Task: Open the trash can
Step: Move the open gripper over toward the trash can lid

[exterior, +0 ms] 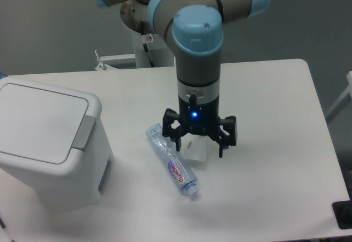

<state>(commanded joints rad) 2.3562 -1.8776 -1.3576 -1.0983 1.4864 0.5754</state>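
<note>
Your trash can [47,143] stands upright, lid flat and closed, its grey tab [83,132] facing right toward your tool [199,143], whose fingers are spread.

Crushed clear plastic bottle [171,162] lying flat on white table [275,115], near the middle, cap end pointing near-right. Small white cup-like object [196,151] just right of it, partly hidden.
</note>
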